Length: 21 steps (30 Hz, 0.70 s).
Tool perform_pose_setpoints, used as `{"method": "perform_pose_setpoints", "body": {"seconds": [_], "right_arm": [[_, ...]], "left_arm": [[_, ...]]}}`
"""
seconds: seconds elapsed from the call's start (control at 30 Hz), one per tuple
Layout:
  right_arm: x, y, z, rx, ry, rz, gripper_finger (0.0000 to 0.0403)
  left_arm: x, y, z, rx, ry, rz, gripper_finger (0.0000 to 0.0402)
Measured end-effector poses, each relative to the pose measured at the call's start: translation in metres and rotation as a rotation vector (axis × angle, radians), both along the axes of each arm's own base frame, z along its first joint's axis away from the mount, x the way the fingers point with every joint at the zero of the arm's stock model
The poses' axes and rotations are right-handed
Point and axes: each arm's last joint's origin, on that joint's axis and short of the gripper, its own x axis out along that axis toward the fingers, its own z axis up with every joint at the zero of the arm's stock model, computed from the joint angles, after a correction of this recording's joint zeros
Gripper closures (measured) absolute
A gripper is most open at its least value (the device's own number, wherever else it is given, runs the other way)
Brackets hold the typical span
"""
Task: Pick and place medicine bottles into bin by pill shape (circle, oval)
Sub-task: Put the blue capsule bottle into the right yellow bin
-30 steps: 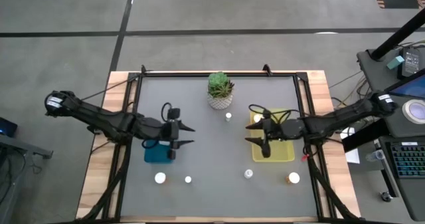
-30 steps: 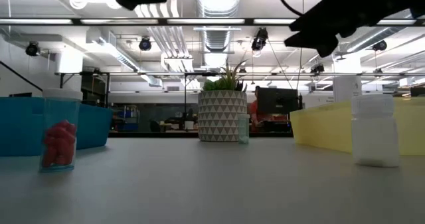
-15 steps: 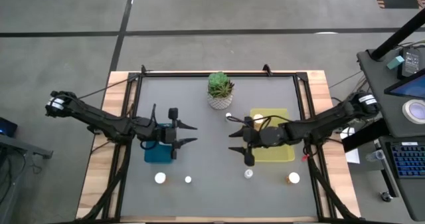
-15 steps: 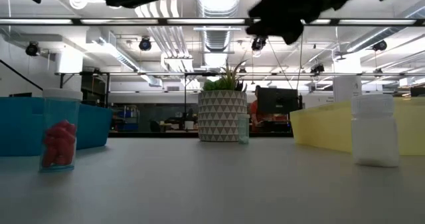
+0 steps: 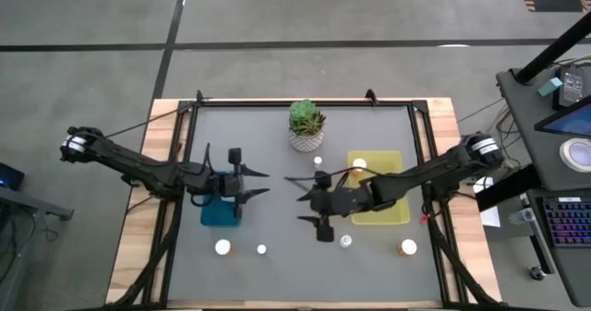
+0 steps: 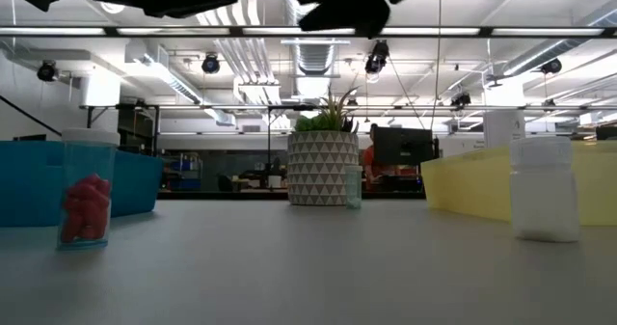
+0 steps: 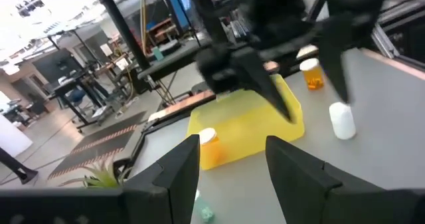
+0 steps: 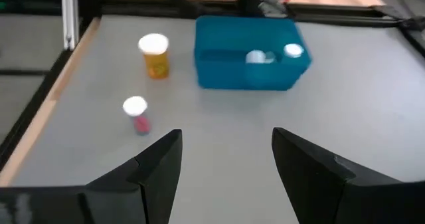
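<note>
On the grey table (image 5: 277, 145), loose medicine bottles (image 5: 223, 247) wait along the near edge: two on the left, two on the right, one more beside the succulent pot (image 5: 306, 126). Some already lie in the blue bin (image 8: 251, 54) and the yellow bin (image 5: 395, 211) (so sorting looks partly done). The right gripper (image 5: 310, 201) hovers mid-table, spread and empty; the left gripper (image 5: 256, 185) hangs by the blue bin, likewise released. Nothing blocks the near bottles.

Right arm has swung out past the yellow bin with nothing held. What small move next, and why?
Probably move the right gripper on, left and toward the near edge, to the small white-capped bottle with red pills: its fingers are open and empty, and that loose bottle is ahead of them. The left gripper waits open at the blue bin.
</note>
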Motion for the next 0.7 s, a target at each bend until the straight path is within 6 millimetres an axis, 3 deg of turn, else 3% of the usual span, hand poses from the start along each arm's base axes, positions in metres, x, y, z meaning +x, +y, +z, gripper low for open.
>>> {"method": "perform_pose_setpoints", "body": {"seconds": [0.47,0.7], "right_arm": [[0.075,0.048,-0.022,-0.011,0.036,0.063,0.0176],[0.097,0.062,-0.049,0.016,0.187,0.045,0.0129]], "left_arm": [[-0.01,0.003,0.008,-0.014,-0.048,-0.001,0.0244],[-0.011,0.003,0.009,-0.014,-0.054,-0.002,0.0244]]}}
